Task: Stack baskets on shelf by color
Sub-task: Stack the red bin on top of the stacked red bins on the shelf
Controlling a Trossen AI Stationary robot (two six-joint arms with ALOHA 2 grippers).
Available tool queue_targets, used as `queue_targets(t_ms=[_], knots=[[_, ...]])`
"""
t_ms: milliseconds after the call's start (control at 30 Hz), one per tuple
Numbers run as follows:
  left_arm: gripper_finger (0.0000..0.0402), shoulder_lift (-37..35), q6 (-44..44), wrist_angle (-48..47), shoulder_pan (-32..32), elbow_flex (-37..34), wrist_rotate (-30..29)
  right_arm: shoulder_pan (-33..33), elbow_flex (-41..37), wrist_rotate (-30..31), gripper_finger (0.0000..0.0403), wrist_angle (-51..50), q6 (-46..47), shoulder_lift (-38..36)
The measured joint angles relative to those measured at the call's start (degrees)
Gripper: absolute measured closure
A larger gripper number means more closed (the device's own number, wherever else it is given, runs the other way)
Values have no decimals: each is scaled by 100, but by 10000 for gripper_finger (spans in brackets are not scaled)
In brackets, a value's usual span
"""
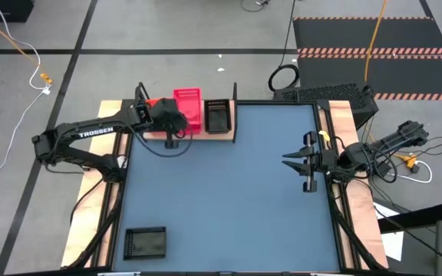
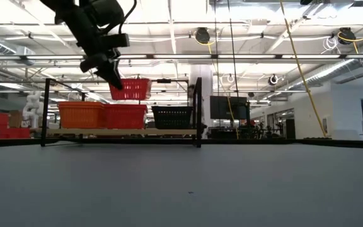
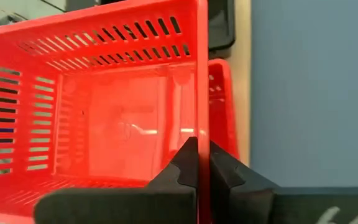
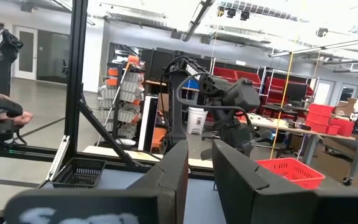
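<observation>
My left gripper [image 2: 113, 81] is shut on a pink-red slotted basket [image 2: 131, 89], which it holds over the pale wooden shelf [image 1: 221, 135] at the table's far left. On the shelf board stand an orange basket [image 2: 80, 115], a pink-red basket [image 2: 125, 116] right below the held one, and a black basket [image 1: 218, 116]. Another black basket [image 1: 144, 242] lies on the table near the near left corner. My right gripper [image 1: 301, 170] waits open at the table's right side, touching nothing. My left gripper pinches the rim of one side wall [image 3: 202, 127] of the pink-red basket, one finger [image 3: 182, 163] inside the basket and one finger [image 3: 224, 167] outside. The fingers come from above, slanting down. The basket is lifted clear and about level above the pink-red basket [image 3: 222, 106] on the shelf.
Thin black uprights [image 2: 198, 113] stand at the shelf's ends. Bare blue-grey table surface [image 1: 229, 199] stretches between the shelf, the lone black basket and the right arm. Cables and striped mats lie on the floor beyond the table.
</observation>
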Motion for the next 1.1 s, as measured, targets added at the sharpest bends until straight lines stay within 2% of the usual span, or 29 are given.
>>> queue_targets(t_ms=[367, 733, 1100], knots=[[358, 2, -490, -63, 10, -11, 121, 0, -1, 1, 337, -1, 22, 0], [355, 2, -571, -47, -85, -11, 101, 0, 0, 0, 337, -4, 3, 0], [353, 49, -335, -81, -303, -11, -290, 0, 0, 1, 337, -25, 2, 0]])
